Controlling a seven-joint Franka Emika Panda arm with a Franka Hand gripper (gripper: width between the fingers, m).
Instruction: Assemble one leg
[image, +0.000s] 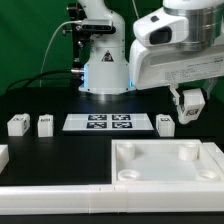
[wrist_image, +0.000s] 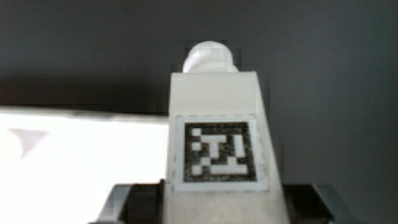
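Note:
My gripper (image: 189, 110) hangs at the exterior view's right, shut on one leg (image: 188, 104), and holds it in the air above the far edge of the large white tray-like piece (image: 170, 165). In the wrist view the held leg (wrist_image: 217, 120) is a white block with a black-and-white marker on its side and a rounded tip pointing away. It sits between the dark fingers (wrist_image: 135, 200) of my gripper (wrist_image: 217, 202). Three more legs stand on the black table: two at the left (image: 17, 124) (image: 44, 124) and one (image: 165, 123) just left of my gripper.
The marker board (image: 110, 122) lies in the middle of the table. The tray-like piece has round corner sockets (image: 127, 150) and shows as a white area in the wrist view (wrist_image: 71, 150). A white rail (image: 60, 192) runs along the front. The robot base (image: 105, 70) stands behind.

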